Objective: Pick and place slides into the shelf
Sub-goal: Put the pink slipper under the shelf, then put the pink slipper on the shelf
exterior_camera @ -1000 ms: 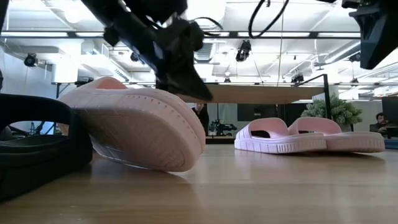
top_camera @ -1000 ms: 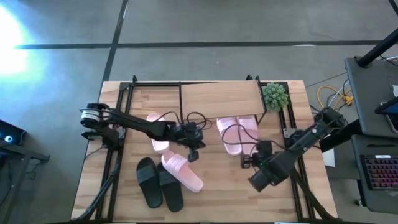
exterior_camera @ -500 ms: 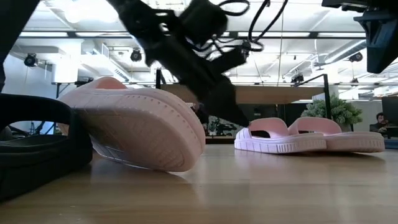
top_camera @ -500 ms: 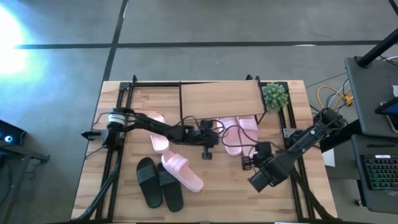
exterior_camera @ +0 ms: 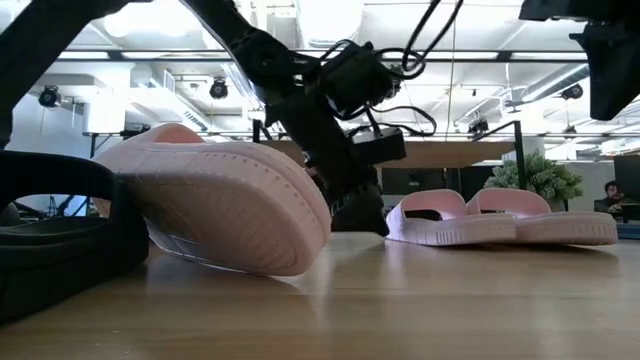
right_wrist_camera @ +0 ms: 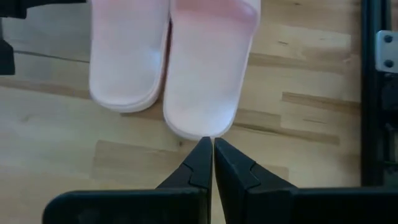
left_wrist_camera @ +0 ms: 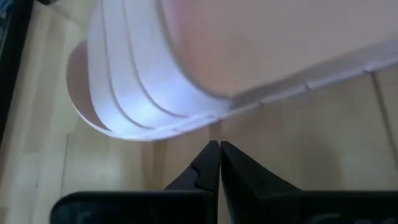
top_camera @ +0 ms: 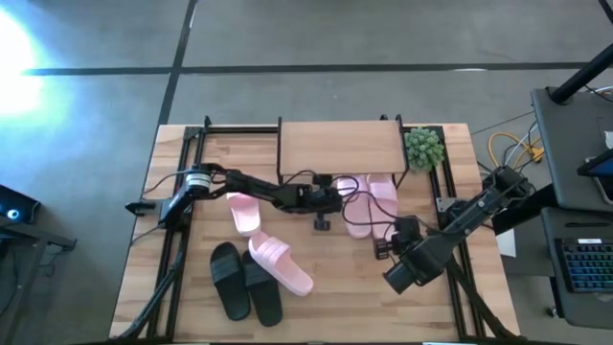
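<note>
Two pale pink slides (top_camera: 366, 203) lie side by side on their soles, toes under the shelf (top_camera: 340, 147); the low view shows them too (exterior_camera: 500, 218). My left gripper (top_camera: 324, 209) is shut and low at the table, just left of that pair (left_wrist_camera: 186, 68). My right gripper (right_wrist_camera: 208, 149) is shut and raised above the pair's near ends (right_wrist_camera: 202, 124). A third pink slide (top_camera: 244, 211) lies farther left. A fourth (top_camera: 283, 266) leans tilted on the black pair (top_camera: 244, 283). My left gripper comes slanting down from the table's left, its shut fingertips (left_wrist_camera: 219, 149) pointing at the side wall of the left slide's sole (left_wrist_camera: 211, 121). I cannot tell whether the tips touch that wall or stop just short of it.
A small green plant (top_camera: 423, 147) stands at the shelf's right end. Black rails (top_camera: 182, 240) run along the table's left and right sides. Bare wood lies between the pink pair and the table's near edge (top_camera: 345, 307).
My left gripper has swung from above the leaning pink slide toward the table's right and far side. It has come down to table height beside the pink pair. It has stayed shut throughout.
</note>
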